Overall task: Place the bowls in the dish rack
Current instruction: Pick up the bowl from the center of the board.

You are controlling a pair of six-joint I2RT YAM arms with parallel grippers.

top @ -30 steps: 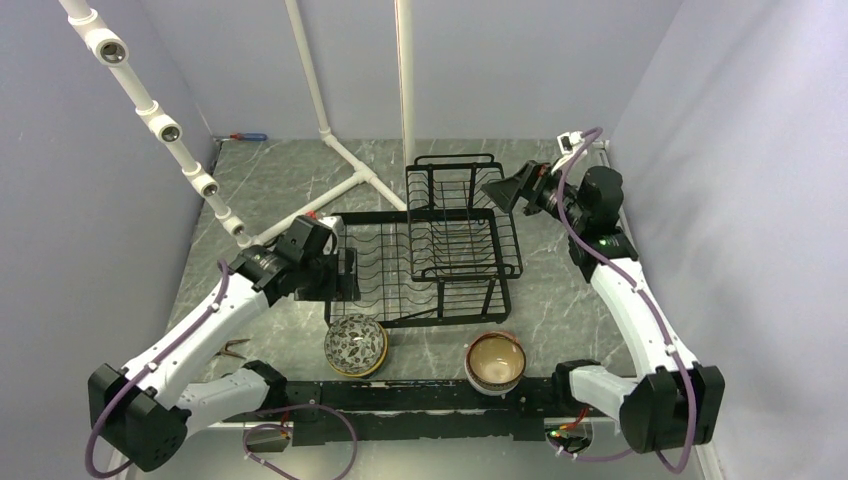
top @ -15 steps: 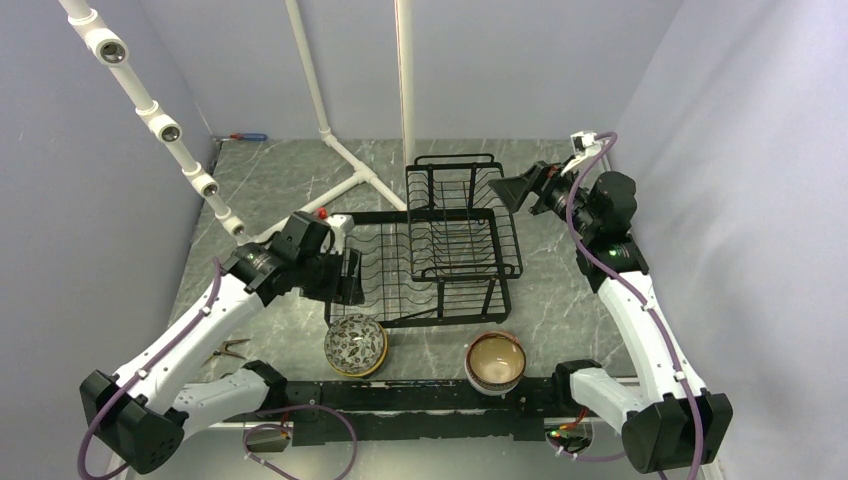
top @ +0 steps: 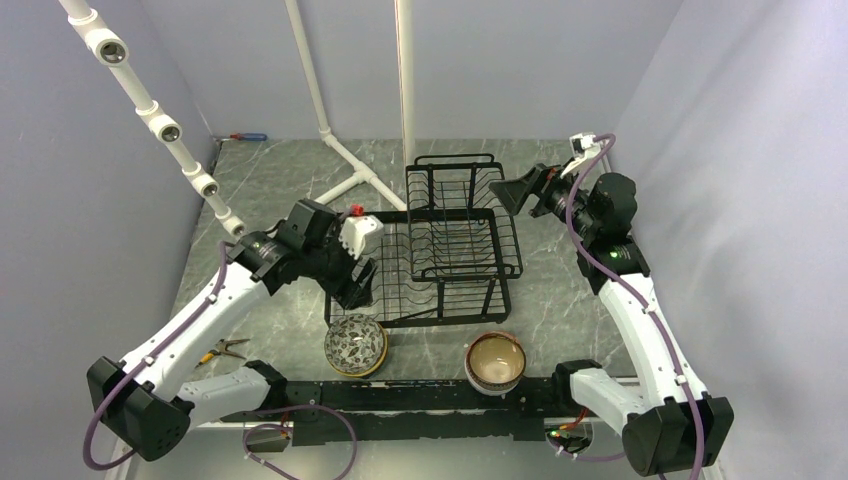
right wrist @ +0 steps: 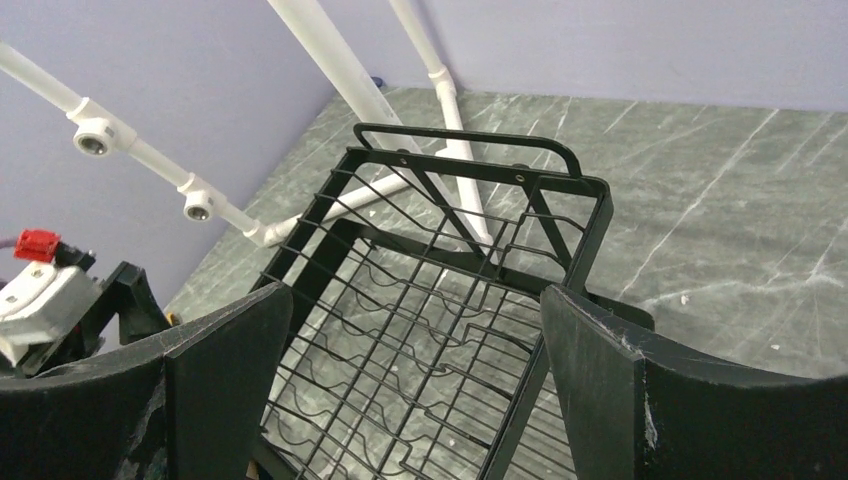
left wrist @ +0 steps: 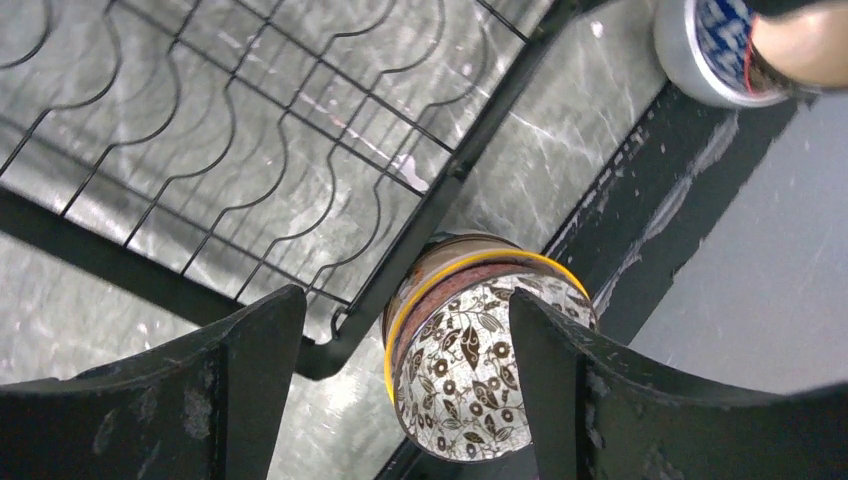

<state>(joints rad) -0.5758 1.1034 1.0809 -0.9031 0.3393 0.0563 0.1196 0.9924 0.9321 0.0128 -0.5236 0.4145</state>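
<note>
The black wire dish rack (top: 440, 250) stands mid-table with nothing in it. In front of its left corner is a stack of bowls (top: 355, 343), the top one white with a dark leaf pattern over a yellow-rimmed one (left wrist: 480, 350). A second stack (top: 495, 362), topped by a brown-rimmed cream bowl, sits near the front on the right; its blue-patterned side (left wrist: 715, 50) shows in the left wrist view. My left gripper (top: 360, 285) (left wrist: 405, 400) hangs open above the rack's front-left corner, the patterned bowl below and between its fingers, untouched. My right gripper (top: 512, 192) (right wrist: 415, 390) is open and empty over the rack's raised basket (right wrist: 450, 290).
A white pipe frame (top: 330, 140) runs from the back wall to the left of the rack. Yellow-handled pliers (top: 225, 348) lie by the left arm. A small red-and-blue tool (top: 248, 136) lies at the back left. Purple walls close in on three sides.
My left wrist has swung right and turned, bringing its open fingers over the rack's front-left corner and the patterned bowl stack. The right arm rose slightly, then held still.
</note>
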